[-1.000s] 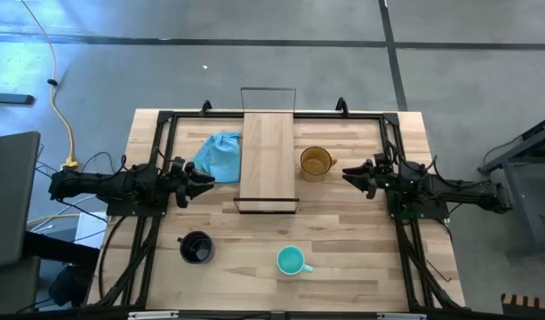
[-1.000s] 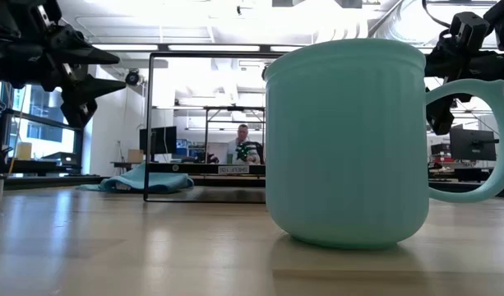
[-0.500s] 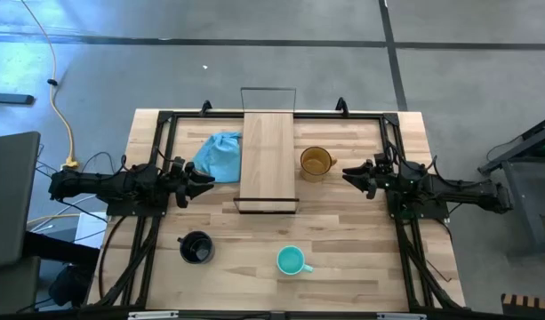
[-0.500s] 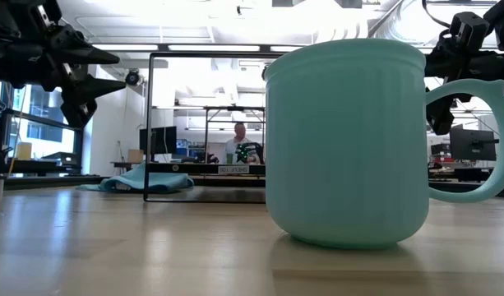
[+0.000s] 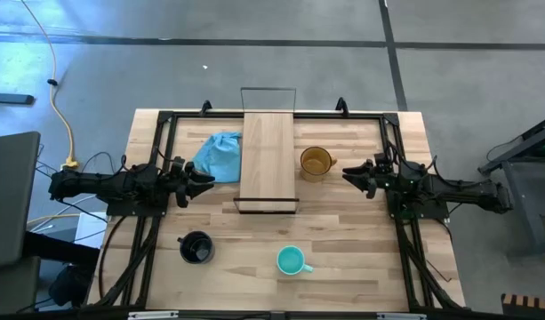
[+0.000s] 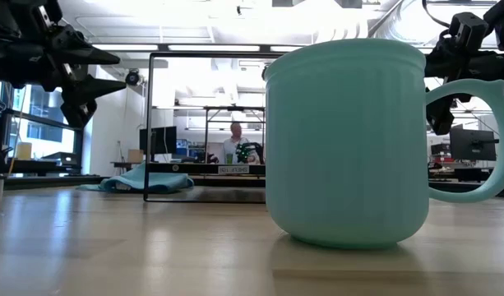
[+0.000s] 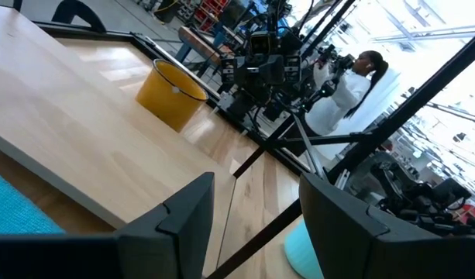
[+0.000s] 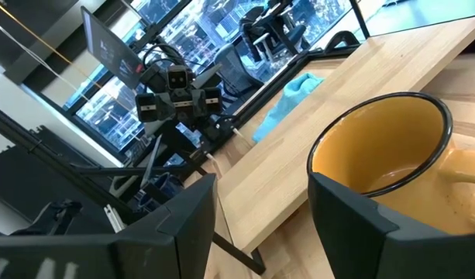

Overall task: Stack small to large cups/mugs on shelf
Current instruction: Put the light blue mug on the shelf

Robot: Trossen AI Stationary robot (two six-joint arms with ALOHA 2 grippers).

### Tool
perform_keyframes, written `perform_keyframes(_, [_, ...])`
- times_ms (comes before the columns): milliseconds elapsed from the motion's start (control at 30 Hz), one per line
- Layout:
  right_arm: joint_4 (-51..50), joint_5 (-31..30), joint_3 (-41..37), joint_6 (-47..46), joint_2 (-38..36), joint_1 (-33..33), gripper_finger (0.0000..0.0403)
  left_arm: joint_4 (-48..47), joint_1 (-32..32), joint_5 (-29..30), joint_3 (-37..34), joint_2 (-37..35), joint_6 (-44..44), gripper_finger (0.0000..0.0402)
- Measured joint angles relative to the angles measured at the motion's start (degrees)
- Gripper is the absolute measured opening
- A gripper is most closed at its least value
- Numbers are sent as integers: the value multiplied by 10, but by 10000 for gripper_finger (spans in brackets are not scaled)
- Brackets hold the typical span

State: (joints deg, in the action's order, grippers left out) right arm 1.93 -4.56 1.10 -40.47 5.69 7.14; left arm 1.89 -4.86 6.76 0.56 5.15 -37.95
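The left gripper [image 7: 256,225] fills the lower edge, its two dark fingers [image 7: 171,225] spread apart with nothing between them. At about 10 o'clock from them an amber-orange mug [image 7: 169,94] stands upright on the table, past the far edge of the light-wood shelf [image 7: 82,132]. A strip of light blue cloth [image 7: 16,217] shows at 8 o'clock. Toward 12 o'clock sits the right arm's gripper [image 7: 262,71], and at 1 o'clock a person [image 7: 338,97] in white.

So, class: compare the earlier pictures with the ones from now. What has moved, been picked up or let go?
Nothing on the table visibly changed. The left tool and right tool hover open, and the small teal mug, black mug and amber-orange mug sit off the light-wood plank shelf.
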Motion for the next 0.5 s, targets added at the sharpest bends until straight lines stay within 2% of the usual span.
perform_keyframes(500, [1,-4,0,0,0,0,195,10,0,-12,0,0,0,179])
